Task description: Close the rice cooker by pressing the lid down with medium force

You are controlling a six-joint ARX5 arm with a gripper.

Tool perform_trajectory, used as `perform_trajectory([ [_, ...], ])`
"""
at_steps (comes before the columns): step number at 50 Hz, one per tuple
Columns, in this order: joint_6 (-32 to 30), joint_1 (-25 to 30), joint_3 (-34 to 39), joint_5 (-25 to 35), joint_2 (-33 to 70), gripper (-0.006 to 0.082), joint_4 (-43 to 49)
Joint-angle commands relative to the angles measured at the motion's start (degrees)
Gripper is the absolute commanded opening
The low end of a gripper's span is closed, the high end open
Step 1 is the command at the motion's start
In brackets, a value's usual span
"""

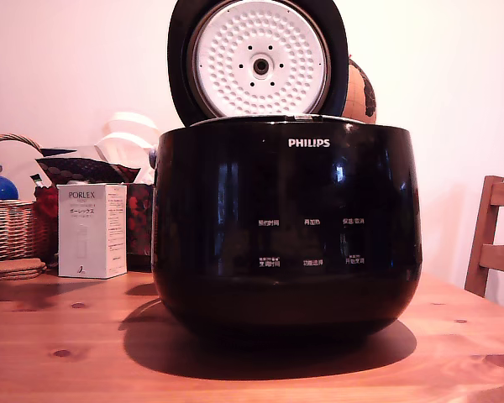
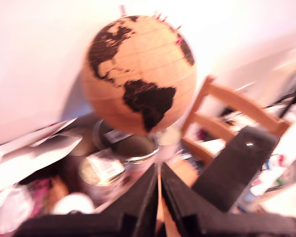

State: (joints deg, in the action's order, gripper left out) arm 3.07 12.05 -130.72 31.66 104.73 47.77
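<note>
The glossy black rice cooker [image 1: 286,222] stands on the wooden table in the middle of the exterior view, PHILIPS logo facing the camera. Its lid [image 1: 259,60] is raised upright behind the pot, the white dimpled underside with its centre hole showing. My gripper [image 2: 158,170] appears only in the wrist view. Its two black fingers [image 2: 144,197] are pressed together with nothing between them. Neither the cooker nor the lid shows in the wrist view, which is blurred. The arm is out of the exterior view.
A cork-coloured globe [image 2: 138,74] sits ahead of the gripper, also behind the lid [image 1: 359,91]. Jars [image 2: 101,170] stand below it. A white PORLEX box [image 1: 91,231] and wicker basket [image 1: 8,227] stand at the exterior view's left, a wooden chair [image 1: 494,239] at its right.
</note>
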Motion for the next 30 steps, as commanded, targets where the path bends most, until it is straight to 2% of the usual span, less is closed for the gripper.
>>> perform_trajectory([
  [1,1.44,-0.98,-0.13,3.04,2.82,-0.0024,-1.79],
  [17,4.72,-1.6,-0.13,13.97,9.99,-0.0024,-8.87],
  [30,5.99,-0.63,-0.13,17.53,13.9,-0.0024,-9.9],
])
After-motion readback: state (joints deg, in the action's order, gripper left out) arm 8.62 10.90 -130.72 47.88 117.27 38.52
